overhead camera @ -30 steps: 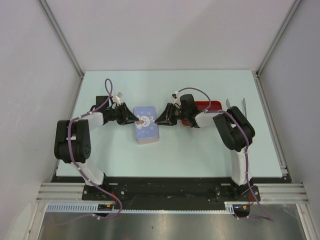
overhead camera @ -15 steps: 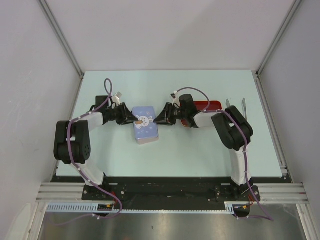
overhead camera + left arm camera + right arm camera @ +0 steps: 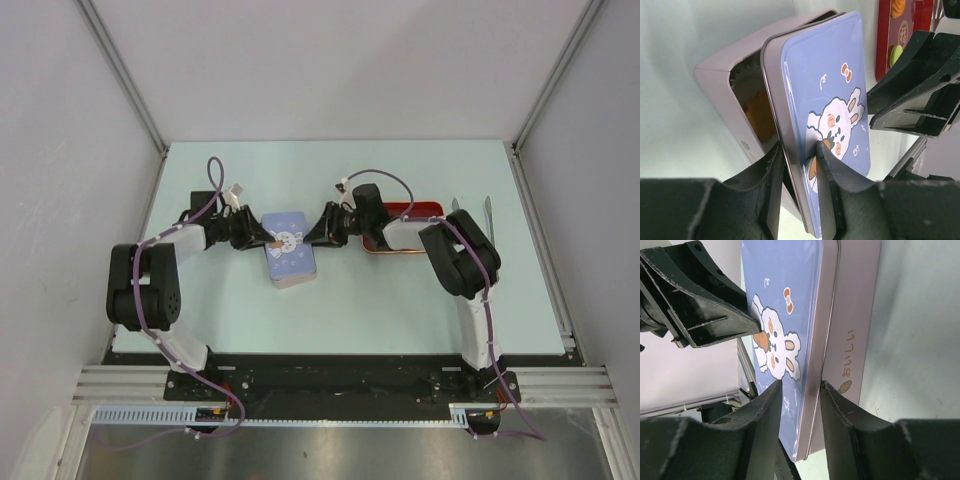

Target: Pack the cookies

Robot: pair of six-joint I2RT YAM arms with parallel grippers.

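A pale tin box (image 3: 715, 85) stands mid-table, its blue rabbit lid (image 3: 288, 245) lying askew on top. An orange cookie (image 3: 760, 112) shows inside through the gap under the lid (image 3: 825, 90). More cookies, orange (image 3: 898, 7) and green (image 3: 896, 52), lie in a red tray (image 3: 415, 212). My left gripper (image 3: 262, 240) (image 3: 797, 147) is shut on the lid's left edge, one finger under it and one on top. From the right, my right gripper (image 3: 312, 238) (image 3: 800, 385) straddles the lid (image 3: 780, 290) and box rim (image 3: 855, 315), open, with a gap on the lid face.
The red tray lies just right of the box, partly under my right arm. Metal tongs (image 3: 470, 208) rest near the table's right edge. A small white plug (image 3: 238, 190) hangs on the left arm's cable. White walls close in the table on three sides.
My right gripper's jaws have spread apart around the lid's edge and the right arm has shifted slightly toward the back, uncovering more of the red tray. The left gripper keeps its hold.
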